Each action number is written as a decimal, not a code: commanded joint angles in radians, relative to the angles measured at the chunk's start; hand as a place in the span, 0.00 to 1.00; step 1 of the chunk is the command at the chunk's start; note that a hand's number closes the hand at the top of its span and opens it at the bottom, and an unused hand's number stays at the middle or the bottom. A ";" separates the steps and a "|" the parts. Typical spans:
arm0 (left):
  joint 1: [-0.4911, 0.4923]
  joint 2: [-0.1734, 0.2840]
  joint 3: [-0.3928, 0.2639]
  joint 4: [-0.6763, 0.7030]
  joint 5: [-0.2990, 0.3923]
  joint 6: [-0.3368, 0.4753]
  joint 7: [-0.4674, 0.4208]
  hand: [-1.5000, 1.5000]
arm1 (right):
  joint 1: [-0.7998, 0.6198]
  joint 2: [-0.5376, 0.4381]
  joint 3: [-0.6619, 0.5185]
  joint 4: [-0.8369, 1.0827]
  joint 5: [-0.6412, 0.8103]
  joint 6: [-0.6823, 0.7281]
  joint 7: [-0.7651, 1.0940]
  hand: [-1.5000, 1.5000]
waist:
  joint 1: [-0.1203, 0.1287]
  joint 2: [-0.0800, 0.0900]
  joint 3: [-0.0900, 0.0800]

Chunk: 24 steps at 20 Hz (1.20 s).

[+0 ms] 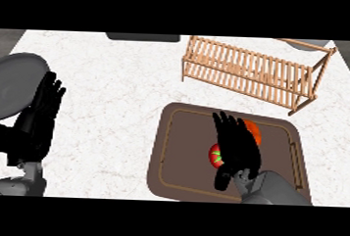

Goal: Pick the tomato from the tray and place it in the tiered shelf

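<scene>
Over brown tray (pixel 178 154), right hand (pixel 236 146) hovers, fingers straight, holding nothing. Tomato (pixel 217 155) on tray, half hidden beneath palm. Reach step underway, by my read. Next: curl round tomato, lift, carry to wooden tiered shelf (pixel 248 71). Left hand (pixel 39 116) resting open at bench edge.

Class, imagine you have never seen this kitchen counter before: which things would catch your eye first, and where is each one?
First comes the black right hand, fingers straight, stretched over the brown tray at lower right, with the red tomato peeking out from under it. Behind the tray, at upper right, stands the pale wooden tiered shelf. The left hand rests open at the left edge.
</scene>
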 commanded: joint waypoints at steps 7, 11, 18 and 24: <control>-0.015 -0.055 -0.004 0.057 -0.056 0.004 -0.029 0.50 | 0.046 0.037 0.009 0.045 0.138 0.058 -0.111 1.00 | -0.003 0.001 0.000; -0.016 -0.011 0.036 0.009 -0.013 -0.047 0.016 0.50 | 0.026 0.047 0.015 0.201 0.244 -0.054 -0.230 1.00 | 0.003 0.002 0.001; 0.016 -0.069 -0.020 -0.017 -0.053 -0.009 0.009 0.50 | -0.012 0.290 -0.069 0.220 0.276 -0.091 0.227 1.00 | 0.010 0.003 0.000; 0.013 -0.044 -0.007 -0.026 -0.049 -0.034 0.016 0.50 | -0.105 0.294 -0.035 0.151 0.182 -0.246 0.298 1.00 | 0.023 0.002 0.001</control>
